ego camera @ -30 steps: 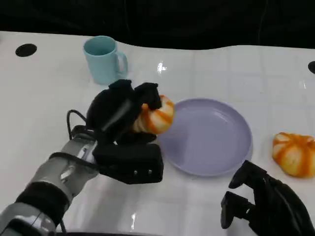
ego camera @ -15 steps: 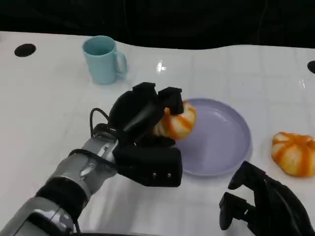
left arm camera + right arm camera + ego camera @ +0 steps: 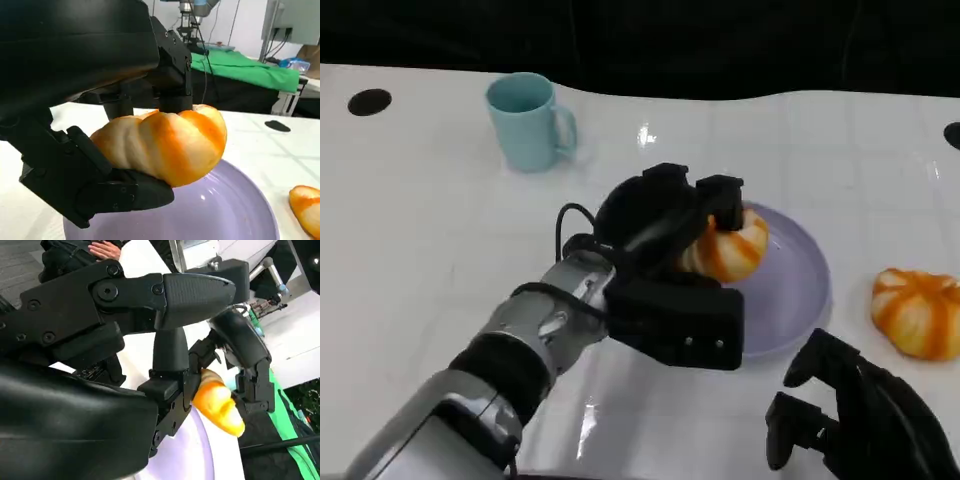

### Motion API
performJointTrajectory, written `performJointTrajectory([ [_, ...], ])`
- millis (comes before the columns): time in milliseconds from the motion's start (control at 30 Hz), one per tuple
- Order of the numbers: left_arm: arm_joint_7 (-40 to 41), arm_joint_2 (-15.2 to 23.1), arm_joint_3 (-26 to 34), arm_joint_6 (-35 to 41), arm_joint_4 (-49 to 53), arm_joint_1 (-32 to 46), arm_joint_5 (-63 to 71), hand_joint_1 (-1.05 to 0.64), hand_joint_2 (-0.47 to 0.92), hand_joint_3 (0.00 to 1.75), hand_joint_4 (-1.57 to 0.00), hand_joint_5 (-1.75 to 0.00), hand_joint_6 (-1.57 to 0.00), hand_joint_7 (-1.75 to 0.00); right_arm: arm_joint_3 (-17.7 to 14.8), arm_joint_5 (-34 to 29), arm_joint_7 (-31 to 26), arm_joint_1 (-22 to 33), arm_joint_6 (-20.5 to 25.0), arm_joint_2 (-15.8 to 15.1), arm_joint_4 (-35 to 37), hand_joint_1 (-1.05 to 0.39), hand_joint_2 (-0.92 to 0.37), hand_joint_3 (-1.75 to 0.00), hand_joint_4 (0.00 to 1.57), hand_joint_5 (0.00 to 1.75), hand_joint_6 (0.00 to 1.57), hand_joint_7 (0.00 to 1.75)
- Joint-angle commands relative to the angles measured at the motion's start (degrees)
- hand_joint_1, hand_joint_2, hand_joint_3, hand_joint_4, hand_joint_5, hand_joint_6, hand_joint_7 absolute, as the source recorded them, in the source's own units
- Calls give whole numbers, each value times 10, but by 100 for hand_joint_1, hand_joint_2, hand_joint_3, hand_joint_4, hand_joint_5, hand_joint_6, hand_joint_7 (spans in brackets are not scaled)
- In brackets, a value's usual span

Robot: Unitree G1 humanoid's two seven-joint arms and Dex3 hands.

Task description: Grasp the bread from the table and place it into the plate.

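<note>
item: left robot hand [image 3: 665,225] clamped on orange-striped bread roll [image 3: 728,245], above round lilac plate [image 3: 790,300]; i'd guess early release rolls it onto white worktop [image 3: 420,230].

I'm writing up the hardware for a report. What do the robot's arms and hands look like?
The left forearm is a silver cylinder with a black band and thin black cables looping near the wrist. Both the left hand and the right hand are matte black with blocky, jointed fingers, and small screws show on the shells.
</note>
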Motion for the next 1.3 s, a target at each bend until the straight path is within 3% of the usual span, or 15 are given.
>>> performJointTrajectory([
  [33,3,-9,-5,-3,22,-16,-1,-29,73,58,-93,-175,-67,-171,-2,5,-3,3,5,-5,-11,-55,-92,-46,76,175,45,175],
  [167,0,-12,-5,-12,33,-19,-5,-29,74,57,-94,-175,-64,-174,-2,6,-4,3,7,-5,-13,-54,-92,-46,76,175,45,175],
  [233,-12,-11,-5,-16,39,-21,-9,-28,72,61,-80,-168,-72,-137,-1,5,-3,3,7,-5,-14,-54,-92,-46,76,175,46,175],
  [300,-17,-12,-5,-17,43,-22,-10,-28,71,61,-77,-164,-75,-126,-1,5,-1,3,6,-5,-13,-54,-92,-47,76,175,46,175],
  [333,-28,-11,-8,-16,45,-24,-8,-30,79,47,-67,-142,-68,-92,-1,5,-2,4,6,-5,-13,-54,-92,-47,76,175,46,175],
  [367,-40,-10,-11,-15,47,-26,-6,-32,85,40,-58,-129,-61,-74,-1,4,-3,4,6,-5,-14,-55,-91,-46,76,175,46,175],
  [467,-53,-6,-16,-24,50,-29,-3,-39,91,34,-44,-101,-48,-48,-1,4,-2,5,4,-5,-13,-55,-91,-46,75,175,46,175],
  [600,-65,-2,-21,-21,48,-32,1,-53,92,30,-31,-87,-36,-38,0,3,-3,5,3,-3,-14,-55,-92,-46,76,175,46,175],
  [633,-70,0,-26,-16,47,-33,6,-61,92,33,-20,-80,-28,-34,0,4,-2,5,3,-3,-13,-55,-92,-46,76,175,46,175],
  [700,-81,3,-35,-4,44,-37,16,-77,92,45,-4,-58,-15,-26,0,4,0,5,1,-3,-11,-55,-92,-45,75,175,46,175],
  [800,-80,5,-46,9,40,-39,28,-88,92,54,0,-25,-8,-22,0,5,2,5,2,-4,-11,-55,-92,-45,75,175,46,175],
  [933,-81,7,-50,15,37,-38,31,-90,92,55,0,-18,-6,-21,-1,7,3,4,2,-4,-10,-55,-92,-45,75,175,46,175],
  [967,-82,7,-51,18,36,-38,32,-97,92,61,0,-8,-3,-17,-2,7,3,3,2,-3,-9,-55,-92,-45,75,175,46,175],
  [1033,-83,9,-53,22,34,-37,33,-101,92,64,0,-1,-2,-16,-1,3,2,3,0,-4,-8,-55,-92,-45,76,175,46,175],
  [1300,-84,10,-57,26,31,-37,33,-102,92,65,0,0,-2,-15,-1,1,1,3,-2,-4,-8,-55,-92,-45,76,175,46,175],
])
